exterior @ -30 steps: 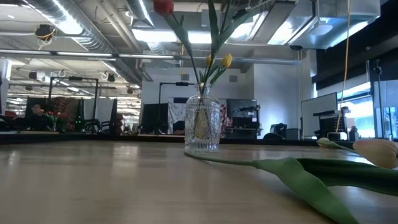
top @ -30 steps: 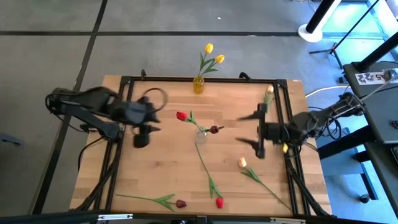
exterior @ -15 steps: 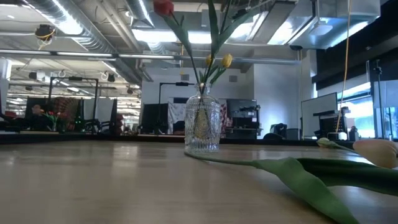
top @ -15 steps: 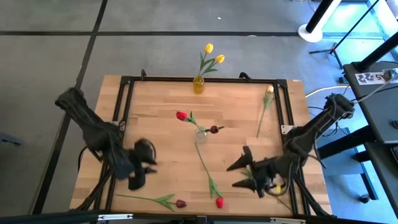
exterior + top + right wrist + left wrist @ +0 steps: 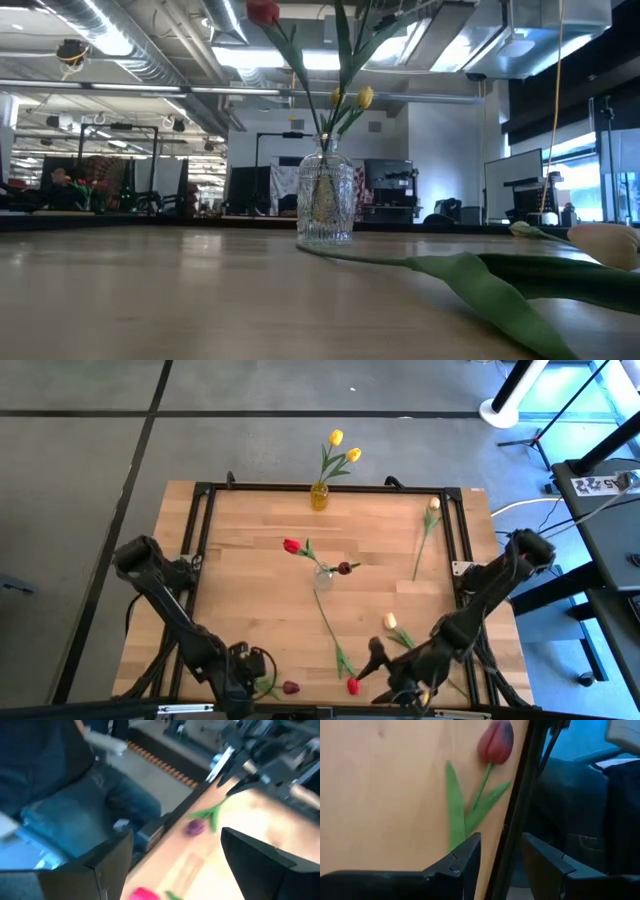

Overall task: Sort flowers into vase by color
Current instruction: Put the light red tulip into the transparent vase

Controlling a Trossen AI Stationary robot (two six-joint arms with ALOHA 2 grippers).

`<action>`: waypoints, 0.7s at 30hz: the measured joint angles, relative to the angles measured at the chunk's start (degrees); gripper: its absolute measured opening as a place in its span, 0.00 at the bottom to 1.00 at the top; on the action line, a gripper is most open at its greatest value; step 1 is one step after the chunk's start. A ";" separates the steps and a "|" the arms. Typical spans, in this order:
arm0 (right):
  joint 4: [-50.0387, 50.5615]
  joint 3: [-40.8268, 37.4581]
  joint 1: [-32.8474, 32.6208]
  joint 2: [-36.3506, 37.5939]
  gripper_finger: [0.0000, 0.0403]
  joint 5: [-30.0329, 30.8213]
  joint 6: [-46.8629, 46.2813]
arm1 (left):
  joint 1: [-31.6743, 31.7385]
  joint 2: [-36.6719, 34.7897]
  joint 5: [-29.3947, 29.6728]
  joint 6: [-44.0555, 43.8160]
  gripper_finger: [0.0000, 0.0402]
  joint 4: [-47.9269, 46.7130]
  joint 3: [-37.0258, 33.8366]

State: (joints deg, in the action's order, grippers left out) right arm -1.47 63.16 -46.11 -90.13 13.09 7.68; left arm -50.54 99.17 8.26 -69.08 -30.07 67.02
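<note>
Two hands spread, empty: left hand beside maroon tulip; right hand beside red tulip.

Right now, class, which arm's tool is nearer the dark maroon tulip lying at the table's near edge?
Left. The left tool sits just beside the maroon tulip; the right tool is farther off, beyond the red tulip.

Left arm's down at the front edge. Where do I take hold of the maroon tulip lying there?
Probably on the bare stem, between the leaves and the cut end. The maroon tulip lies flat along the front edge of the table, so bring the open left gripper straight down with its fingers across the stem. Avoid the soft head and the splayed leaves.
</note>
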 joint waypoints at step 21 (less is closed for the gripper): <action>5.82 7.54 -0.42 -22.86 0.75 -2.16 -12.44 | -6.56 5.58 2.12 0.17 0.34 3.11 0.00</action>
State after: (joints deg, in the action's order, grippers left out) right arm 4.34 70.70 -46.52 -112.99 10.92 -4.77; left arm -57.09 104.75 10.39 -68.91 -26.96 67.02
